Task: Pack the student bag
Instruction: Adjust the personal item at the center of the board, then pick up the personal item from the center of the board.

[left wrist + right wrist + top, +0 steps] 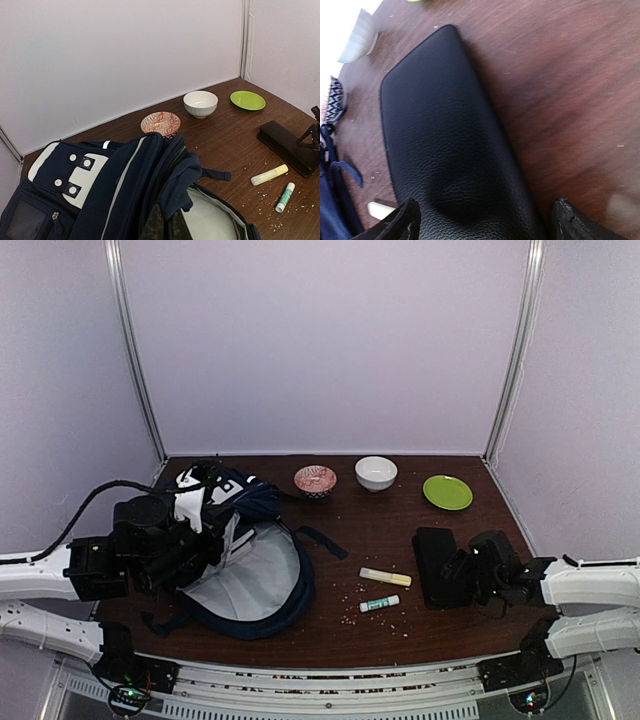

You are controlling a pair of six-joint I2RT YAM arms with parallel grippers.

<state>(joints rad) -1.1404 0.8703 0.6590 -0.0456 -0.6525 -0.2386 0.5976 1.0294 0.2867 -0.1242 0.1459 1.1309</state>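
at the left of the table (385,530), the navy student bag (255,575) lies open, its raised rim pinched by the left claw (166,226), fingers pressed together. a yellow highlighter (385,577) and a glue stick (379,604) lie mid-table. at right, the right claw (487,225) is spread astride the black case (445,140), well apart from the bag.

The student bag (130,185) is matt navy woven cloth, with a smoother pale grey lining. The black case (445,140) has a fine pebbled, leather-like grain — only a dull sheen. The worktop (560,100) is dark wood grain, faintly glossy. At twelve o'clock the white bowl (200,103) looks glazed and shiny — likewise the green plate (247,100) at one o'clock.
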